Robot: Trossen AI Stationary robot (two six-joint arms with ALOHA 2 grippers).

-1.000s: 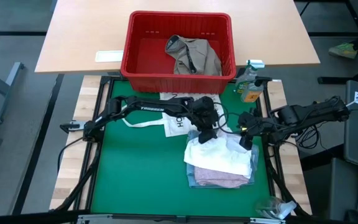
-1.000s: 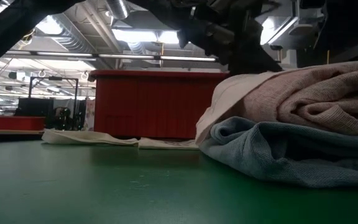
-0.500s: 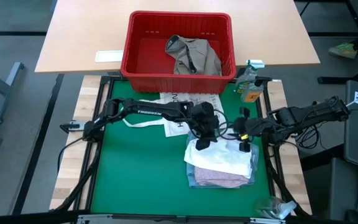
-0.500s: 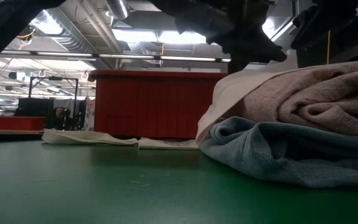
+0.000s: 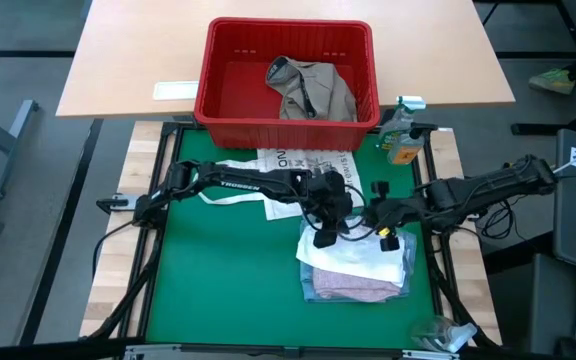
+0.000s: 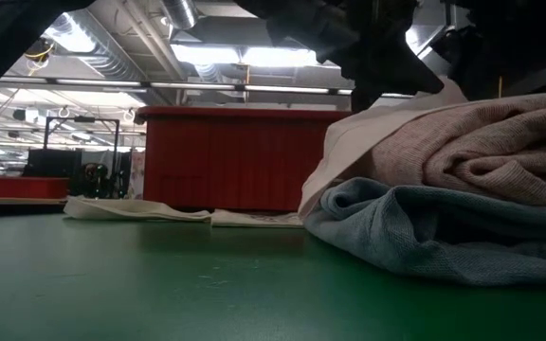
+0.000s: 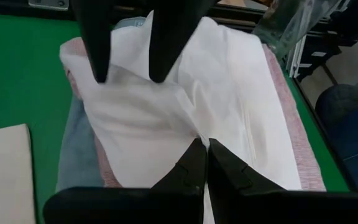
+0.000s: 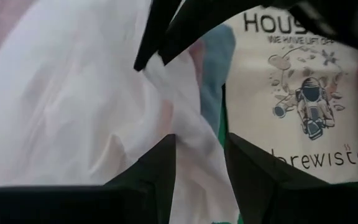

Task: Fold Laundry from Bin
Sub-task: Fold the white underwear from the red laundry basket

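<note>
White cloth piece [image 5: 353,255] is sitting on top of the stack, over the pink one [image 5: 356,288] and the light blue one [image 6: 425,237] at the bottom, all on the green worktop [image 5: 228,280]. Left gripper [image 5: 324,238] has its jaws closed, pinching a fold of the white fabric near its edge, probably so the layer stays put. Right gripper [image 5: 386,240] is right beside it with jaws parted around the same white edge, looks like it's lining up for its own pinch so the two can pull the piece flat or fold it over. One khaki-grey garment [image 5: 311,90] is left in the red bin [image 5: 218,60] past the mat's far edge. HOUSTON tote bag [image 5: 288,165] lies flat between bin and stack, out of the way.
</note>
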